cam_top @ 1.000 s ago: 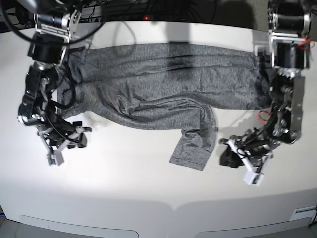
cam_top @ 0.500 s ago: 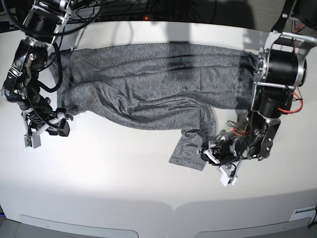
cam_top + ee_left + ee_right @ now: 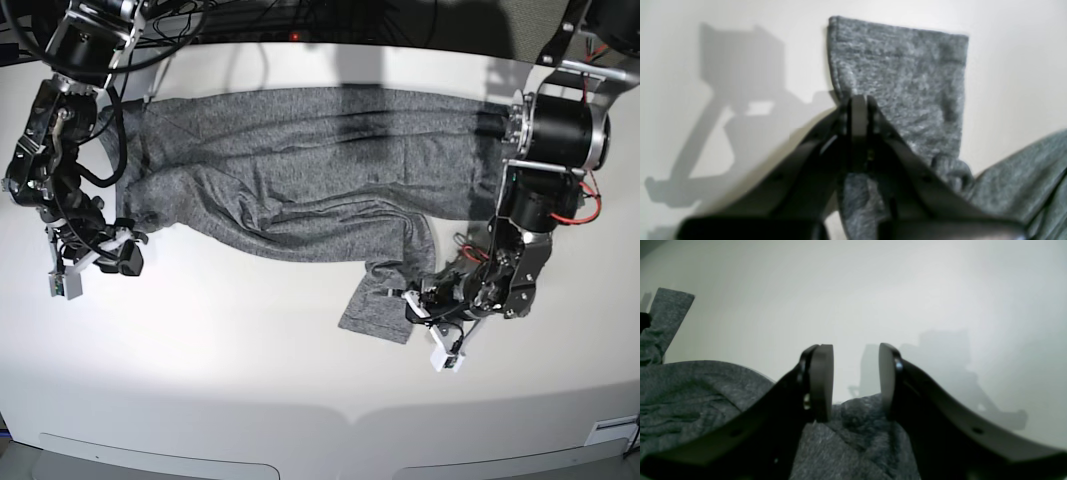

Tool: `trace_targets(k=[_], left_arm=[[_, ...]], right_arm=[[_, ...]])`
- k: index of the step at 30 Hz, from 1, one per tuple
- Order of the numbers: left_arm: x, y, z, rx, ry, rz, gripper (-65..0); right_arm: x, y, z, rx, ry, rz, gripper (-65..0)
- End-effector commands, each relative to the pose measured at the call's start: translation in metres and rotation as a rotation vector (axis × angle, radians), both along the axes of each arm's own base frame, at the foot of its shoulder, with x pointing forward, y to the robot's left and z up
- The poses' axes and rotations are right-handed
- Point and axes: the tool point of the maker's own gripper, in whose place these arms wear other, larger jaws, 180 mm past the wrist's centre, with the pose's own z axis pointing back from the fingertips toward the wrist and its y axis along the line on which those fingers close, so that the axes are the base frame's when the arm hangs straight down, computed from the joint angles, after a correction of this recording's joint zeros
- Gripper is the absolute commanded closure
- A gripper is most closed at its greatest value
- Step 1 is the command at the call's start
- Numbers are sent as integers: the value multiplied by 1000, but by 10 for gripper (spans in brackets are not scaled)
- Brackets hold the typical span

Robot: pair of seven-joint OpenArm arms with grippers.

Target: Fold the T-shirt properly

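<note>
Left hand (image 3: 857, 103) pinched shut on T-shirt (image 3: 310, 170) sleeve edge. Thin pinch, cloth may slip out. Right hand (image 3: 855, 380) half wide, holding nothing.

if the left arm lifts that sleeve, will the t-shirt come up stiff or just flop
Probably flop: the T-shirt lies wrinkled and creased flat on the table. It looks thin, so likely light. The left gripper, shut on the sleeve edge, would likely raise the sleeve first, the rest dragging behind.

Robotics lab bench
Bare white table (image 3: 250, 380); cable bundles (image 3: 250, 20) trail behind the two mounted arms.
</note>
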Motion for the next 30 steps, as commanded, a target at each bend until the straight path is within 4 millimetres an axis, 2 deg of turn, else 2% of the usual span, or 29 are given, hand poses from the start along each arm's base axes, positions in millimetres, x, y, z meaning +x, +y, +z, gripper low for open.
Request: trace_targets(k=[1, 3, 6, 12, 16, 20, 26, 28, 30], left_arm=[[18, 6, 19, 20, -53, -1, 0], [22, 12, 22, 43, -77, -2, 0], [28, 32, 28, 78, -93, 12, 0], [25, 100, 28, 162, -88, 80, 0], [20, 132, 27, 179, -78, 125, 0], [20, 137, 30, 145, -80, 155, 0], [20, 138, 30, 147, -81, 154, 0], [20, 138, 30, 147, -80, 155, 0], [20, 138, 30, 147, -80, 155, 0]], right_arm=[[11, -4, 22, -8, -71, 2, -231], [11, -4, 23, -1, -76, 2, -231], [12, -2, 24, 11, -84, 3, -231], [13, 1, 28, 38, -98, 6, -231], [18, 22, 30, 75, -108, 61, -231], [25, 67, 22, 41, -58, 206, -231], [33, 132, 14, -111, 57, 456, -231], [34, 139, 12, -193, 116, 512, -231], [35, 135, 10, -280, 181, 537, -231]])
